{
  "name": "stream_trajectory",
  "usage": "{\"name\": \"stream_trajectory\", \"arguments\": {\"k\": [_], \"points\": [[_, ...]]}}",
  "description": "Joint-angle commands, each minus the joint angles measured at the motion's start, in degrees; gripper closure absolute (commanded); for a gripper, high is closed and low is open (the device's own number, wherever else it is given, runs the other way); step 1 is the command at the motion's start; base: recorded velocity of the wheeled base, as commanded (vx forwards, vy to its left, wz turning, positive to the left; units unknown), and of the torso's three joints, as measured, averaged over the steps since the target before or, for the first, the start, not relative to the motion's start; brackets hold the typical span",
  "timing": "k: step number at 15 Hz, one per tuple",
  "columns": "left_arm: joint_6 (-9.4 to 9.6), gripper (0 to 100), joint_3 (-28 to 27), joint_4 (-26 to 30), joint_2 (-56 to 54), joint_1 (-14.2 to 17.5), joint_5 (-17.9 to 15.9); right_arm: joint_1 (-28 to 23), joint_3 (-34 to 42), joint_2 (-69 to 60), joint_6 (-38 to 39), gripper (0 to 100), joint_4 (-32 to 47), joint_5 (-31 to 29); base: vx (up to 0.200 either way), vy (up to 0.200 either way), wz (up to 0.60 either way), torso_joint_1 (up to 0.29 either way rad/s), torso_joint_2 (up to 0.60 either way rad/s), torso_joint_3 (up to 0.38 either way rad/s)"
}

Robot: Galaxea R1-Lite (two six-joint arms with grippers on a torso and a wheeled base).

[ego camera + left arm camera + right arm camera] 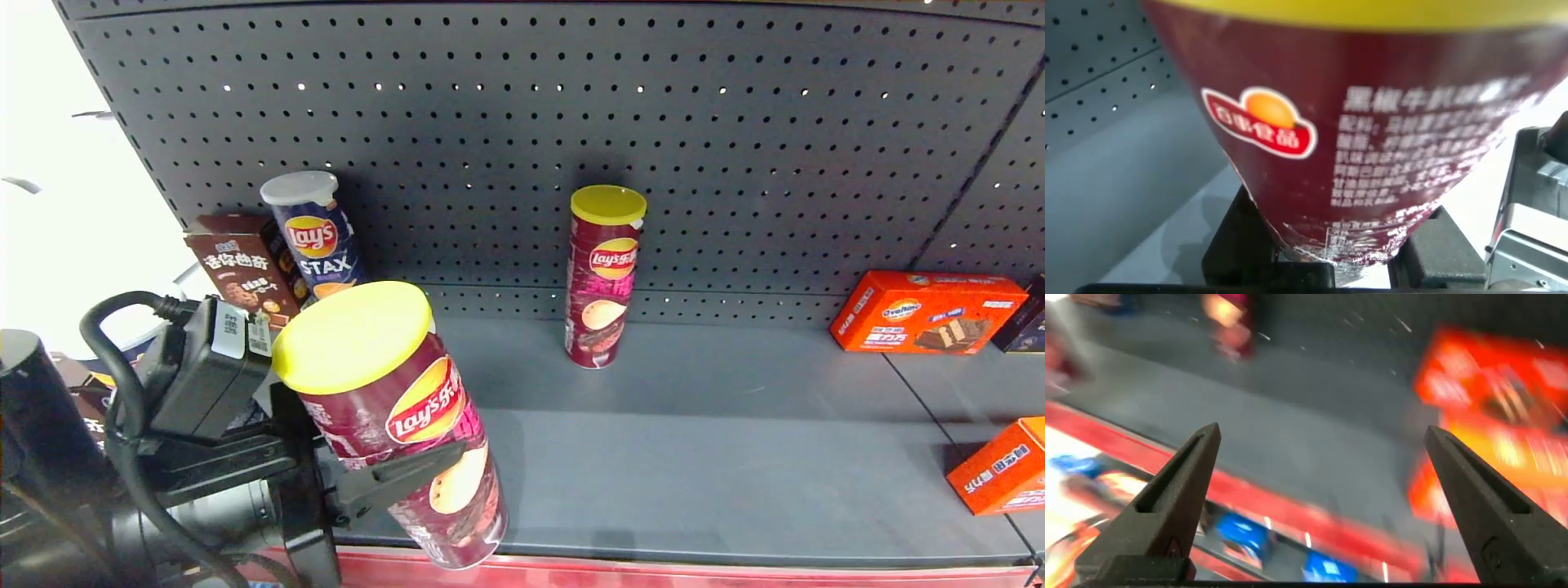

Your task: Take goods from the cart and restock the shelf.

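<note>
Right now my left hand (384,482) is clamped around a maroon crisp can (384,392) with a yellow lid, one dark finger (408,474) crossing its lower half; the can leans, lid tipped toward me and to the left, its base down at the front left edge of the shelf (694,457), just over the red edge strip (694,572); I cannot tell whether the base touches the shelf; from my left wrist the same can (1372,122) looms close, its body held between the jaws of that hand (1339,253). Farther back, near the pegboard panel (571,106), a second maroon can (602,278) with a yellow lid stands upright around the middle of the shelf, well apart from the one I hold; at the back left a blue can (314,237) with a pale lid stands slightly tilted, touching a brown biscuit box (245,265) on its left; at the right an orange box (927,314) lies near the panel and another orange box (1000,478) lies nearer the front. Meanwhile my right hand (1331,502) is spread wide, gripping nothing, above the blurred shelf front with orange boxes (1503,400) beyond it.
</note>
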Motion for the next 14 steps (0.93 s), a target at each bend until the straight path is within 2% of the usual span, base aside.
{"name": "stream_trajectory", "arguments": {"k": [1,3,7,10,12,14], "points": [[-0.06,100,-0.2,0.0,0.9,0.1,0.0,4.9,-7.6,17.7,-1.0,0,-2.4,5.1,0.000,0.000,0.00,0.000,0.00,0.000],[-0.14,100,0.1,0.0,0.9,0.6,0.0,8.7,-8.2,22.9,-0.7,0,-6.1,5.3,0.000,0.000,0.00,0.000,0.00,0.000],[-0.41,100,0.6,0.0,1.1,1.2,-0.7,10.3,-12.3,36.8,-0.3,0,-12.3,6.9,0.000,0.000,0.00,0.000,0.00,0.000],[-0.41,100,-0.2,0.0,2.0,1.1,-0.8,10.6,-14.5,45.7,2.6,0,-19.7,10.9,0.000,0.000,0.00,0.000,0.00,0.000],[-0.50,100,-0.4,0.0,2.7,1.1,-0.8,11.5,-17.0,50.3,2.4,0,-22.4,10.6,0.000,0.000,0.00,0.000,0.00,0.000],[-0.50,100,-0.4,0.0,2.7,1.1,-0.8,12.2,-17.4,56.9,1.9,0,-34.2,15.2,0.000,0.000,0.00,0.000,0.00,0.000]]}}
